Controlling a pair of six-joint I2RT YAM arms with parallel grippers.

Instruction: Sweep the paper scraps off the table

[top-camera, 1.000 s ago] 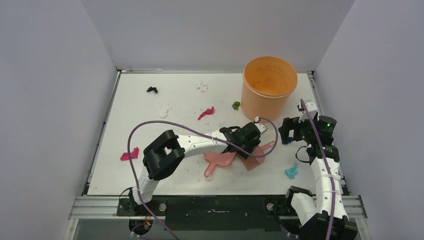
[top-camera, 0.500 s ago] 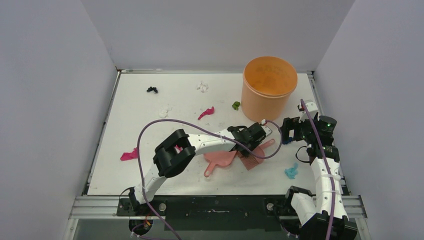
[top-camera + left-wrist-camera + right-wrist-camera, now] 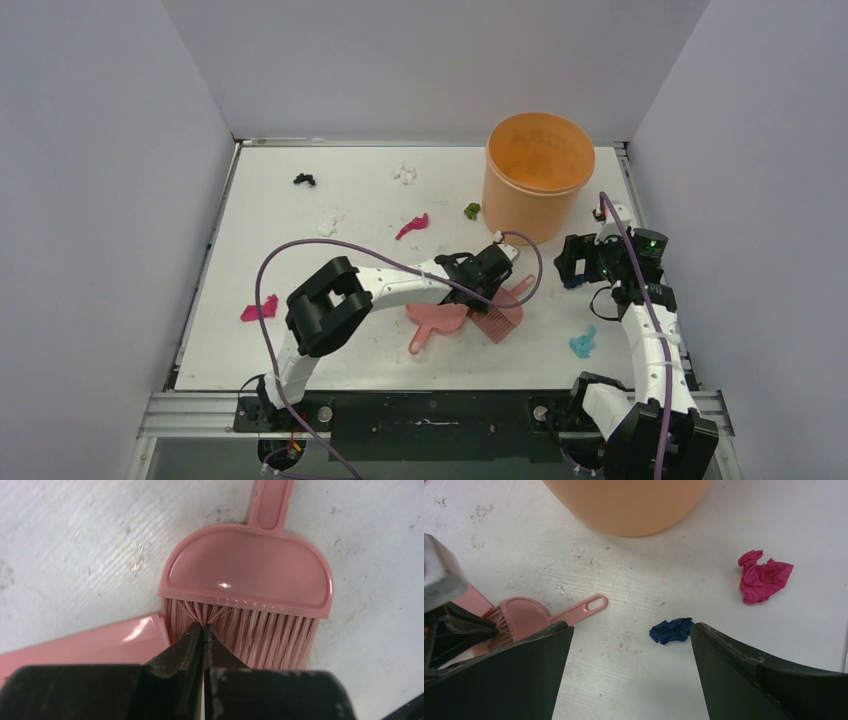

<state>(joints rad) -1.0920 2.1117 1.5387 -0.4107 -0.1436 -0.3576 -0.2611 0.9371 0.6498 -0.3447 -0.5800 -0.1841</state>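
The pink hand brush (image 3: 505, 312) lies flat on the white table (image 3: 300, 270) beside the pink dustpan (image 3: 437, 322). My left gripper (image 3: 497, 283) is shut, its tips (image 3: 203, 627) pinching a few bristles of the brush (image 3: 250, 570). My right gripper (image 3: 575, 262) is open and empty above the table, with a dark blue scrap (image 3: 671, 630) between its fingers, close to the right one. Other scraps lie about: black (image 3: 304, 180), white (image 3: 405, 173), white (image 3: 327, 225), magenta (image 3: 412, 226), green (image 3: 472, 211), magenta (image 3: 258, 309), light blue (image 3: 583, 343).
An orange bucket (image 3: 537, 170) stands at the back right, just beyond both grippers. A magenta scrap (image 3: 764, 575) lies by the right table edge. The dustpan's edge (image 3: 85, 645) touches the brush's bristles. Grey walls close in the table on three sides.
My left gripper swung right, then back left, and the brush shifted slightly with it. My right gripper turned a little to the left.
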